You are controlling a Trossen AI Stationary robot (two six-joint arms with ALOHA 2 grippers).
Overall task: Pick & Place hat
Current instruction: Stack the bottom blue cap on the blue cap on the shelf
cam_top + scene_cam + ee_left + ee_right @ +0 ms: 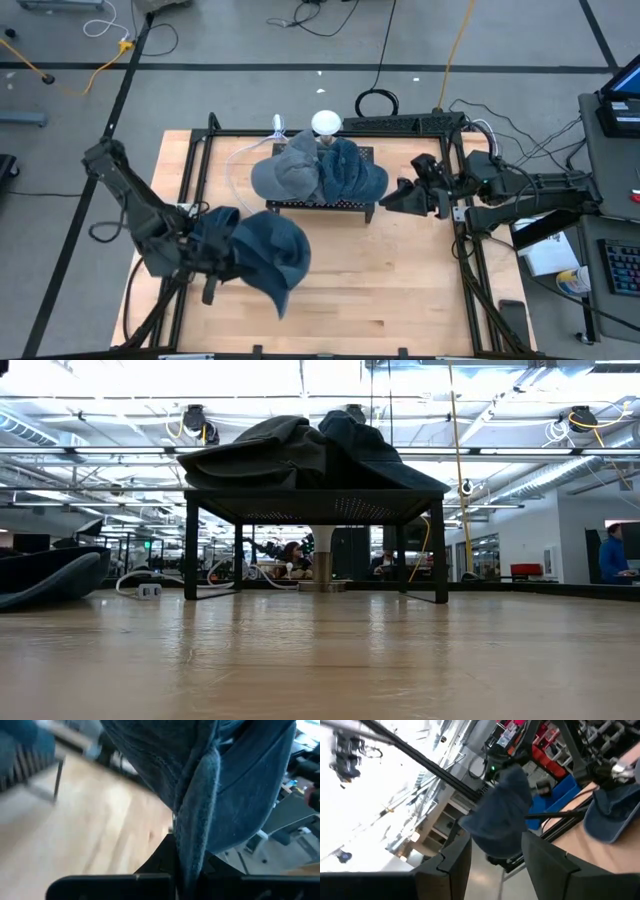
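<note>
From above, the left gripper sits in the lower left of the frame, clamped on a blue denim hat that hangs over the wooden table. At centre a small black stand carries a grey hat and another blue hat. The right gripper hovers just right of the stand, fingers parted and empty.

At table level, both hats crown the stand; another hat shows at the left edge.

The left wrist camera shows denim pinched between the fingers.

The right wrist picture is blurry; its fingers seem apart. No writing is legible anywhere.
</note>
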